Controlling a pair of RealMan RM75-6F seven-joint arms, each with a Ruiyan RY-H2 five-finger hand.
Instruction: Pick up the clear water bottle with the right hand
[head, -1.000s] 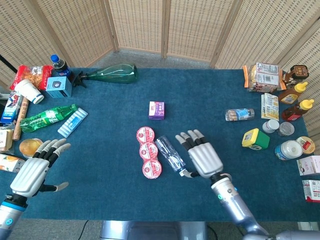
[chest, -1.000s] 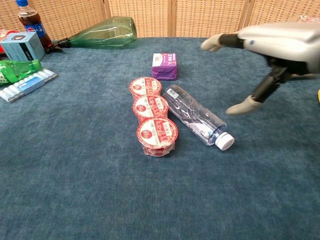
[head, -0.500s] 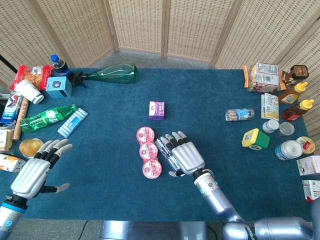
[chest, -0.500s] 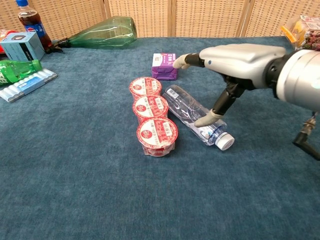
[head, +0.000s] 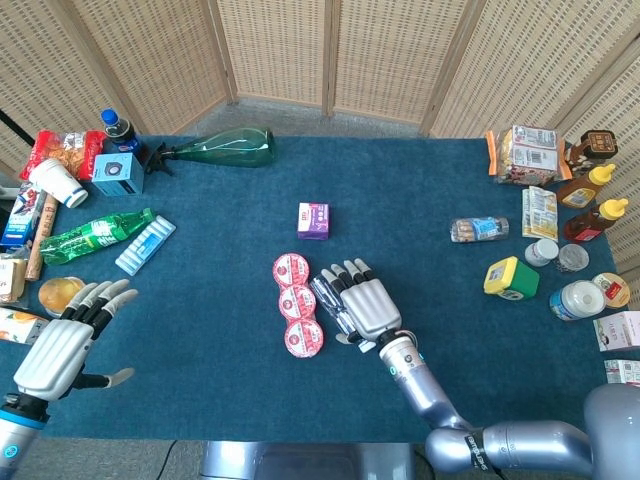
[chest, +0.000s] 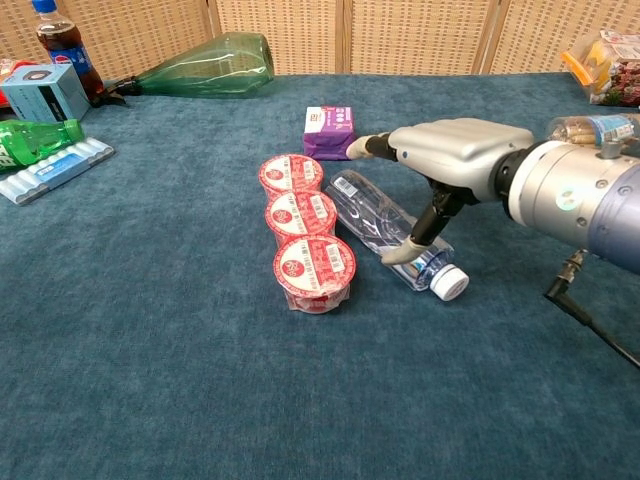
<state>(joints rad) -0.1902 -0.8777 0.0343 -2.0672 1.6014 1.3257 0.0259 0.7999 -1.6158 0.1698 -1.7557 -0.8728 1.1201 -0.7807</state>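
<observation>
The clear water bottle (chest: 385, 228) lies on its side on the blue cloth, white cap (chest: 450, 285) toward the front, just right of a row of three red-lidded cups (chest: 303, 229). My right hand (chest: 455, 152) hovers over the bottle with fingers spread flat above it and the thumb tip touching its neck; it holds nothing. From the head view the right hand (head: 363, 305) covers most of the bottle (head: 324, 291). My left hand (head: 62, 340) hangs open at the front left corner, far from the bottle.
A purple box (head: 313, 219) lies behind the bottle. A green glass bottle (head: 225, 149), cola bottle (head: 120, 130), green soda bottle (head: 95, 234) and snacks crowd the left edge. Sauce bottles, jars and boxes (head: 560, 240) line the right edge.
My right hand has moved left from beside the bottle to over it and come lower, the thumb now touching the bottle near its neck. The left hand has stayed almost still.
</observation>
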